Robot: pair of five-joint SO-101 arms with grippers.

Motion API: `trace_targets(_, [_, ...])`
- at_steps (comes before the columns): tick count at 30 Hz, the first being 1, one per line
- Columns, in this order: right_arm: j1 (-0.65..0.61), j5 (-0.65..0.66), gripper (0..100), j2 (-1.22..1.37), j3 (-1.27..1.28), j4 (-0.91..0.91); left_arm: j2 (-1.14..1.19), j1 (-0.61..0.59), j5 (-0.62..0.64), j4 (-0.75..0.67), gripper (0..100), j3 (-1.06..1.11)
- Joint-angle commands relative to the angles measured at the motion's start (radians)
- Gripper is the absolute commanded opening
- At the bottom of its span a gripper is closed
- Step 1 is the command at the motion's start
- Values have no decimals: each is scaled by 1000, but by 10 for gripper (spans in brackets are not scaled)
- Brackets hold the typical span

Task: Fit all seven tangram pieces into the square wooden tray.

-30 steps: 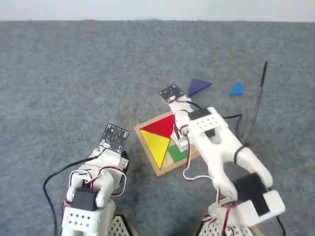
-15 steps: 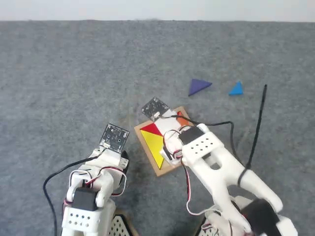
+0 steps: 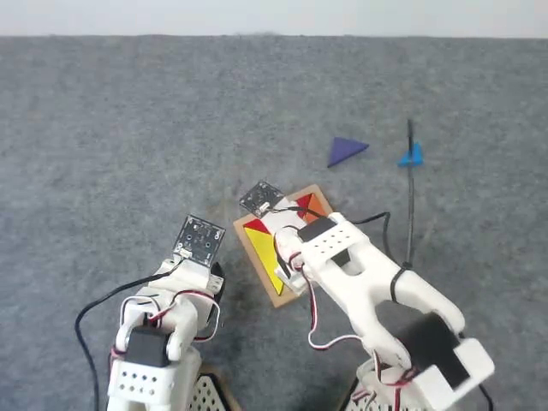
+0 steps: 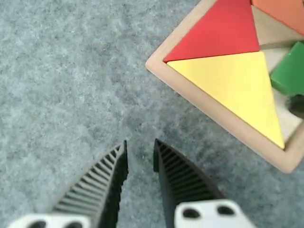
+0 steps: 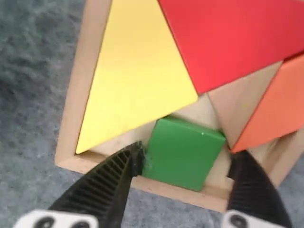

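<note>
Left gripper: the left gripper point(image 4: 140, 145) is hanging over the bare grey table point(image 3: 103, 128) close to its near edge. It is just short of the tray's left corner, with its fingers parted by a narrow gap and carrying nothing.

Tray: the tray point(image 5: 71, 156) is lying turned like a diamond, a little in from the near edge and about midway between the left and right edges.

Right gripper: the right gripper point(image 5: 187, 159) is hovering over the tray's near side with its jaws spread wide. It is straddling the green square point(image 5: 185, 152); one fingertip is sitting right against the square's side and the other is standing clear of it.

Green square: it is resting against the tray's near rim, between the yellow triangle point(image 5: 137, 71) and the orange piece point(image 5: 275, 109). Bare wood is showing around it, and it is looking slightly skewed, so probably not seated yet.

Seated pieces: the yellow triangle and the red triangle point(image 5: 228, 38) are lying flush, edge to edge, filling the tray's left and far parts, and the orange piece is sitting by the right rim, with a plain wooden triangle between it and the red one.

Loose pieces: the purple triangle point(image 3: 346, 150) and the blue triangle point(image 3: 412, 155) are lying well apart from the tray, toward the table's far right. A black cable point(image 3: 410, 205) is crossing the blue one.

Progress: five pieces are sitting inside the tray, so I judge the task to be a little past halfway. The green square is needing squaring up, and at least the two loose triangles are waiting to be fetched.
</note>
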Motion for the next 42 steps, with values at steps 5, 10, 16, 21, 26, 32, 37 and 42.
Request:
trace_targets(5, [2,-63,9,22,-23,13,-2,2,6,5,88,-7])
trace_targets(10, [22,-86,9,-16,-41,30,-2,2,6,5,88,-7])
trace_targets(16, [93,-207,11,-186,-63,140,-2,2,6,5,88,-7])
trace_targets(21, [87,-443,13,-245,-55,173,-2,2,6,5,88,-7])
trace_targets(26, [53,-603,14,-194,-58,111,-2,2,6,5,88,-7])
trace_targets(32, [21,-694,52,-134,-63,68,-2,2,6,5,88,-7])
trace_targets(37, [21,-694,65,-134,-63,65,-2,2,6,5,88,-7])
trace_targets(42, [19,-692,262,-133,-63,58,-2,2,6,5,88,-7])
